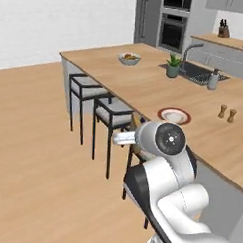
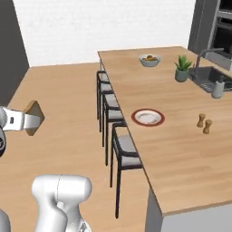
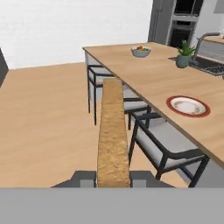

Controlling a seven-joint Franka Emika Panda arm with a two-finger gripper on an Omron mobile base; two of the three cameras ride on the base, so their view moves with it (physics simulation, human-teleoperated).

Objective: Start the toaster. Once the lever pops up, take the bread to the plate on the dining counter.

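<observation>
My gripper (image 3: 113,177) is shut on the bread (image 3: 113,131), a tan slice seen edge-on and running up the middle of the hand view. From the right base view the bread (image 2: 34,114) hangs over the wood floor, held by the gripper (image 2: 30,120), well to the left of the dining counter (image 2: 181,149). The plate (image 3: 188,106), red-brown rimmed with a white centre, lies bare near the counter's near edge, ahead and to the right of the bread. The plate (image 1: 174,116) and the counter (image 1: 144,84) also show beyond the arm. The toaster is out of view.
Black stools (image 2: 124,152) with grey seats line the counter's side, between the bread and the plate. On the counter stand a fruit bowl (image 2: 149,60), a potted plant (image 2: 182,69), two shakers (image 2: 204,123) and a sink (image 2: 213,77). Open floor lies to the left.
</observation>
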